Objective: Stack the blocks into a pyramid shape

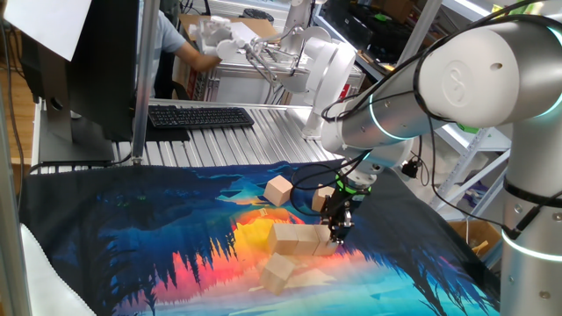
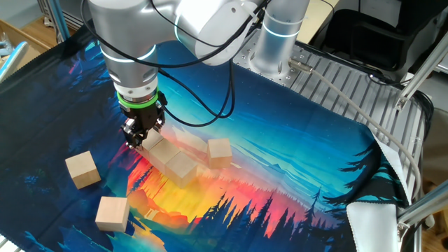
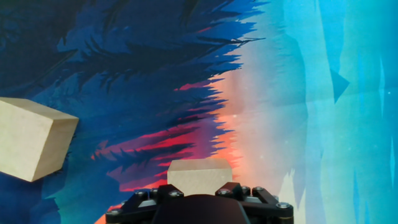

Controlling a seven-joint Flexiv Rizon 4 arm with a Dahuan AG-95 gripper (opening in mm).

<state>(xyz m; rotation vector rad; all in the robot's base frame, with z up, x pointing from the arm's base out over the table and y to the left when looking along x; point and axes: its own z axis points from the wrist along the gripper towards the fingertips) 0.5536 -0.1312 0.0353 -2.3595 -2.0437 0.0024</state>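
Note:
My gripper is low over the printed cloth and shut on a tan wooden block, which fills the gap between the jaws in the hand view. It holds this block at the end of a short row of three blocks, also seen in the other fixed view. Another block sits just beside the row. Two loose blocks lie apart from it. One of them shows at the left of the hand view. The gripper hides part of the held block in both fixed views.
The colourful cloth covers the table. A keyboard and a monitor stand behind it on the metal table top. A person works at the far back. The arm's cables hang near the gripper.

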